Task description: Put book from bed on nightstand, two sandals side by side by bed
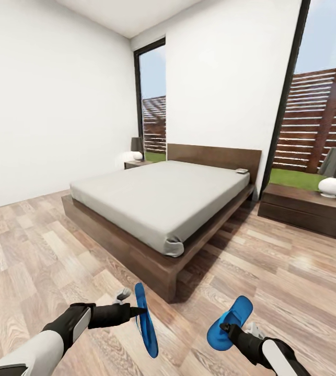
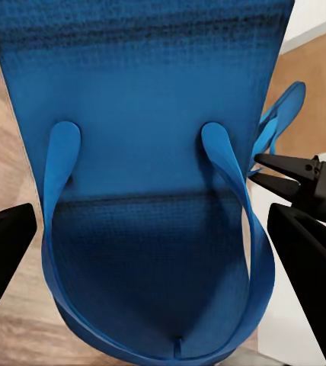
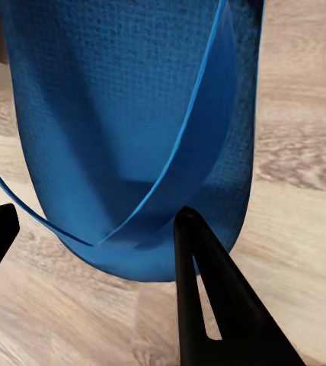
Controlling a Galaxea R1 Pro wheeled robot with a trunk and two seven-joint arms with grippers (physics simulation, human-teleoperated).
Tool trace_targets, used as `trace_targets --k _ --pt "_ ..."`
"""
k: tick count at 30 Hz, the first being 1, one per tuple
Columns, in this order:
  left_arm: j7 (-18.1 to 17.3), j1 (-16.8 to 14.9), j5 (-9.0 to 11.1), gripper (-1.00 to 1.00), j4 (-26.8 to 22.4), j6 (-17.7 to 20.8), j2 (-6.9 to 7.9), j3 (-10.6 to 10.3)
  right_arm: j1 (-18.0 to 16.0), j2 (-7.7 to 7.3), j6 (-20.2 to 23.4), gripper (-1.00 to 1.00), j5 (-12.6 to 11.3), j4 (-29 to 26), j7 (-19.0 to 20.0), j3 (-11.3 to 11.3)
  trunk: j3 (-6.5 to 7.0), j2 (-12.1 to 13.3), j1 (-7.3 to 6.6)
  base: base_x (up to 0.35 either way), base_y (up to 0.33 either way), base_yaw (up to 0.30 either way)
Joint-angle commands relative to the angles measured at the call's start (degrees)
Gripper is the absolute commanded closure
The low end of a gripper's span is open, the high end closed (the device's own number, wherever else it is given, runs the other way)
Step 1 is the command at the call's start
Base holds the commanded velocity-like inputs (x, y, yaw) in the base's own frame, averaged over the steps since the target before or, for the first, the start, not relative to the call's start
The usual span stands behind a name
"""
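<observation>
Two bright blue sandals hang above the wood floor in front of the bed's (image 1: 162, 203) near corner. My left gripper (image 1: 139, 312) is shut on one sandal (image 1: 147, 326), held on edge. The right gripper (image 1: 224, 328) is shut on the other sandal (image 1: 230, 321). In the left wrist view the sandal's (image 2: 155, 152) strapped face lies between black fingers (image 2: 308, 259). In the right wrist view a sandal (image 3: 132, 114) sits between dark fingers (image 3: 209, 305). The book (image 1: 241, 171) lies small and flat on the mattress's far right corner by the headboard.
A dark nightstand (image 1: 303, 209) with a white-based lamp (image 1: 332, 187) stands right of the bed. Another nightstand (image 1: 136, 164) with a lamp (image 1: 135, 155) is at the far left side. Wood floor spreads on both sides of the bed. Tall windows flank the headboard.
</observation>
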Motion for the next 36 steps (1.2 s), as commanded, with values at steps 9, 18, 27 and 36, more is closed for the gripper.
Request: trace_targets --k 9,18,27,36 --pt "-0.14 -0.08 0.12 1.0 0.03 0.61 -0.01 0.33 -0.03 -0.07 0.1 1.0 -0.7 0.12 -0.49 0.39 -0.06 -0.03 0.0 0.168 -0.207 0.0" --pt "-0.14 -0.06 0.13 1.0 0.03 0.61 -0.01 0.33 -0.03 -0.07 0.1 1.0 -0.7 0.42 -0.49 0.55 -0.06 -0.03 0.0 0.168 -0.207 0.0" --pt "-0.14 -0.08 0.17 1.0 0.03 0.62 -0.01 0.33 -0.03 0.02 0.1 1.0 0.06 0.44 -0.57 0.81 -0.06 -0.03 0.0 0.168 -0.202 0.0" --pt "-0.14 -0.05 0.17 1.0 0.03 0.66 -0.01 0.33 -0.03 0.02 0.04 1.0 0.05 0.44 -0.88 1.16 -0.06 -0.03 0.0 0.158 -0.155 0.0"
